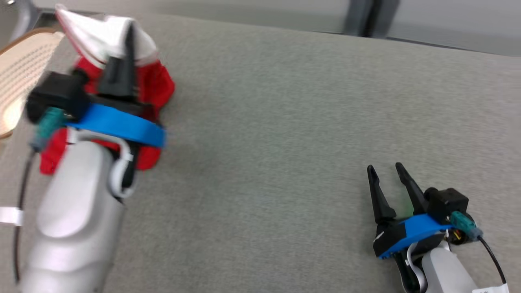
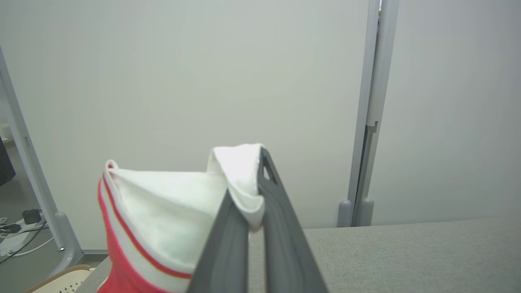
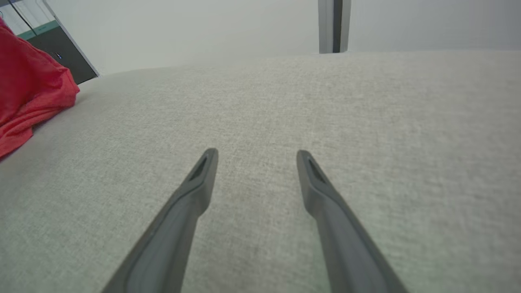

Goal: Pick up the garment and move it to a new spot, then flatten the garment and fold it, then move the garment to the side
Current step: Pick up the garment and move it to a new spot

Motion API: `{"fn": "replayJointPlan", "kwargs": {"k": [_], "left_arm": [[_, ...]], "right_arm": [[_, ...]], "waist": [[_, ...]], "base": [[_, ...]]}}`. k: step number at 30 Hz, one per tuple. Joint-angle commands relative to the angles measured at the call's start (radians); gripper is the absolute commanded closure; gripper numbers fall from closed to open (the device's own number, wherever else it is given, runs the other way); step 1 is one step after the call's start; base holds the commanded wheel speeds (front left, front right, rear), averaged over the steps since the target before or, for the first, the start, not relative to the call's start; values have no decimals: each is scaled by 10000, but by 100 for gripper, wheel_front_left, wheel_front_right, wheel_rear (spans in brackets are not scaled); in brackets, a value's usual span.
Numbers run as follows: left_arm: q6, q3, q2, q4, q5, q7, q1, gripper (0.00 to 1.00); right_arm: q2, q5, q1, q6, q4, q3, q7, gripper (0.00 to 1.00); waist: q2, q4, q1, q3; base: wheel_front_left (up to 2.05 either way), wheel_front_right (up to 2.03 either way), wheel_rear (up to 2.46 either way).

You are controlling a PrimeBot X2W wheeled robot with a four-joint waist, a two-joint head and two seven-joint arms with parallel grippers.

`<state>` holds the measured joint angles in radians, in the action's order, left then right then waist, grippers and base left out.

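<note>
Two grippers work over the grey table: left gripper pinches the red-and-white garment beside a tan perforated object; right gripper rests spread, empty.

One garment, red with a white part, is held up over the far left of the one grey tabletop. There are two grippers: the left gripper at the far left and the right gripper at the near right. Each has two dark fingers, four in all. Two blue wrist rings, one per arm. One tan perforated panel sits past the tabletop's left edge.
</note>
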<state>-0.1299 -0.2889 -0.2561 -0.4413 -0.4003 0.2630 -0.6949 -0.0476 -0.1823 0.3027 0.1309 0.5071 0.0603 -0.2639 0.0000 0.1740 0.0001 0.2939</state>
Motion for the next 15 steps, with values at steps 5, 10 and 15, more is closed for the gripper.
{"fn": "replayJointPlan", "kwargs": {"k": [5,10,15], "left_arm": [[-2,-1638,588,675,-645,26,284,100],[-2,-2794,1236,433,-933,24,219,100],[-3,-3603,1657,195,-1068,25,-209,100]], "right_arm": [[-54,-340,-458,-3,5,157,-4,0],[-43,-636,-689,-3,-72,433,-4,0],[-40,-910,-780,-2,-264,776,-4,0]], "waist": [[0,-1494,-1,-693],[0,-2832,-1,-774],[0,-4162,-1,-675]], "base": [[0,0,0],[0,0,0],[0,0,0]]}}
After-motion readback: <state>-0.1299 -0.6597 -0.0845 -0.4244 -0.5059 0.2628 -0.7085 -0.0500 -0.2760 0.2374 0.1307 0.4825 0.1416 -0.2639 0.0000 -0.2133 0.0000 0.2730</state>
